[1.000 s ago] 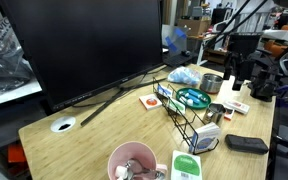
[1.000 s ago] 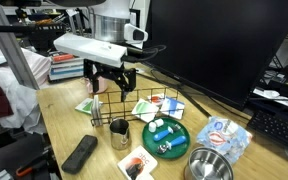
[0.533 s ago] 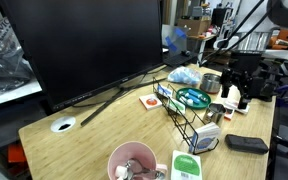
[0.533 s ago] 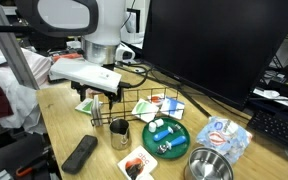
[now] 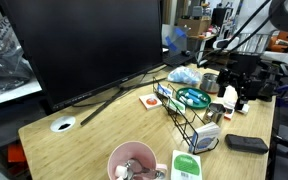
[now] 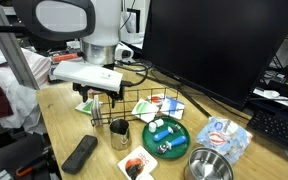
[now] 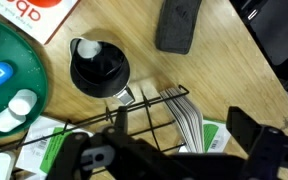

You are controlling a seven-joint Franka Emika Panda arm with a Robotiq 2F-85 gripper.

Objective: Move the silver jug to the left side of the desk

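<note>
The silver jug stands upright on the light wood desk, just in front of a black wire rack. From above in the wrist view the jug looks dark and round, with a spout. It is small in an exterior view, at the rack's near end. My gripper hangs well above the jug's height, over the end of the rack. In the wrist view the gripper is open and empty, with its fingers either side of the rack's wires and upright cards. The jug is apart from the fingers.
A black flat case lies near the jug. A green plate, printed cards and a squat silver tin lie around the rack. A large monitor fills the back. A pink mug and the cable hole are far along the desk.
Over the last second the arm has come down and swung in over the rack end beside the jug. In the last half second it has barely moved.
</note>
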